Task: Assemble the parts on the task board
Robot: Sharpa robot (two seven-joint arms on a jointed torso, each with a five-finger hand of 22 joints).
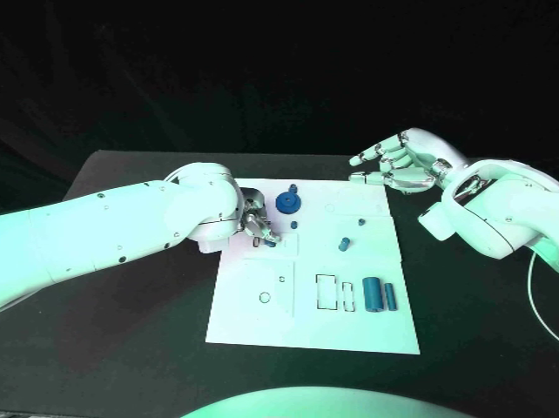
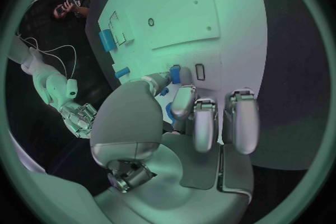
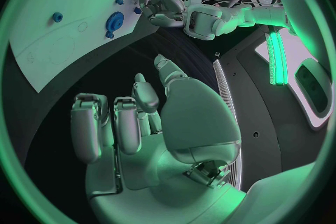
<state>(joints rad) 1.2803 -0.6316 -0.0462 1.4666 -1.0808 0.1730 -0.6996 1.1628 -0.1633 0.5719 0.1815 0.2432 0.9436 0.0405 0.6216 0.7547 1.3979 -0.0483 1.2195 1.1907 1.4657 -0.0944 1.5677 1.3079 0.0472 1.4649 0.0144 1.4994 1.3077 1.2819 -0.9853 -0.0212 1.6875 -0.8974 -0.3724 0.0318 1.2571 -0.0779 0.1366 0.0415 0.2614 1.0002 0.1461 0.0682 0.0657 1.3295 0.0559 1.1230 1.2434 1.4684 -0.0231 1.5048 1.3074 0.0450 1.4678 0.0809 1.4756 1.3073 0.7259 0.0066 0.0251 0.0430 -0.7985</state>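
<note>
Parts on the white task board include one blue gear near its far edge, one small peg at the middle, two cylinders side by side toward its right edge, one tiny piece just below the gear, and one small blue part pinched in my left hand by the board's left edge. My right hand hovers beyond the board's far right corner, fingers spread, holding nothing. One black table carries everything.
</note>
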